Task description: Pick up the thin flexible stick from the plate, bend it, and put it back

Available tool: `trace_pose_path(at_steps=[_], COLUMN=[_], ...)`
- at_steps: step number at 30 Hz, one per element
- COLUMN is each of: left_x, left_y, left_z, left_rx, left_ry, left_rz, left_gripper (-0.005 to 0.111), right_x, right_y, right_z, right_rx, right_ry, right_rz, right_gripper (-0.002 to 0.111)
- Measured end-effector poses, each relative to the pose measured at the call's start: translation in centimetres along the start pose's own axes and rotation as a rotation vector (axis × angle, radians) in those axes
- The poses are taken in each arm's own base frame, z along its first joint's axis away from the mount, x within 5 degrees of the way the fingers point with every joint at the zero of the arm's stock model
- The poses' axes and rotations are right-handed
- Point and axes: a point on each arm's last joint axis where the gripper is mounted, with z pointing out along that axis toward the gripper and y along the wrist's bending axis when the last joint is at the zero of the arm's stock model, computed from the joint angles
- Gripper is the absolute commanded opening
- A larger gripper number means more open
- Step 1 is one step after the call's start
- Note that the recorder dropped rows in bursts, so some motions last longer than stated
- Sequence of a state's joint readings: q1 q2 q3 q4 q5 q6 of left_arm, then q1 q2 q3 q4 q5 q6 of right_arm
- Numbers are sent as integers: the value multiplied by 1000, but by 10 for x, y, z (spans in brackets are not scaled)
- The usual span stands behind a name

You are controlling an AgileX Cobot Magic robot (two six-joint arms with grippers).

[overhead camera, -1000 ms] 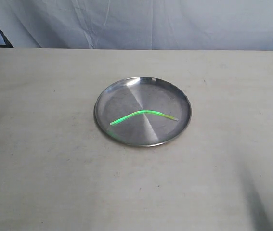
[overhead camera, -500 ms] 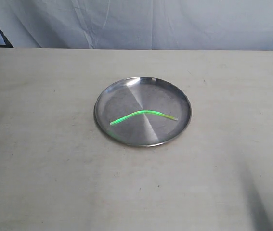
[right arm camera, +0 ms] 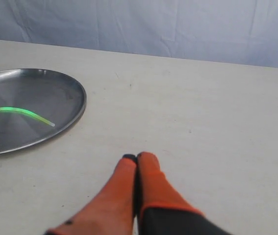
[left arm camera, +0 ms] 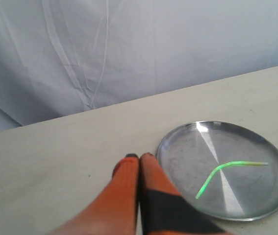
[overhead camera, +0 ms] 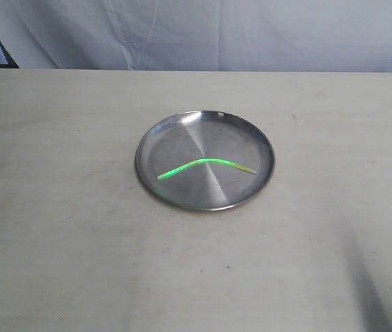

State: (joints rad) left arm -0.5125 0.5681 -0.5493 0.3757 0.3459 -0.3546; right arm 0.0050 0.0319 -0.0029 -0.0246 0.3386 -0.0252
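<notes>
The thin flexible stick (overhead camera: 202, 166), glowing green and bent into a shallow arch, lies inside the round steel plate (overhead camera: 251, 131) in the middle of the table. The left wrist view shows the stick (left arm camera: 222, 171) on the plate (left arm camera: 178, 142), with my left gripper (left arm camera: 139, 157) shut and empty just beside the plate's rim. In the right wrist view the stick (right arm camera: 16, 111) and plate (right arm camera: 75, 93) lie off to one side, and my right gripper (right arm camera: 137, 157) is shut and empty over bare table, well away from the plate. Neither gripper appears in the exterior view.
The plate rests on a pale beige table (overhead camera: 78, 228). A white cloth backdrop (overhead camera: 216, 34) hangs along the table's far edge. A dark shadow falls on the table's near right corner (overhead camera: 389, 304).
</notes>
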Motion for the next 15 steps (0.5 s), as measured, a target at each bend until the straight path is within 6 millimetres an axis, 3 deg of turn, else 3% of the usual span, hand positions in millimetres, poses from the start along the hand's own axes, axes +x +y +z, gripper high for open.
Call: trace_pose_path(at_steps=[7,15], left_x=[10,65], left_y=[7,19], left_z=[-7,-26], left_rx=[-54,-206], left_ry=[-6,13], left_rz=[7,-41], left_gripper=[0,0], right_x=[0,0], right_y=[0,0], right_z=[0,0], right_rx=[0,0], right_ry=[-1,-1], right_rz=[0,-2], right_gripper=[0,0])
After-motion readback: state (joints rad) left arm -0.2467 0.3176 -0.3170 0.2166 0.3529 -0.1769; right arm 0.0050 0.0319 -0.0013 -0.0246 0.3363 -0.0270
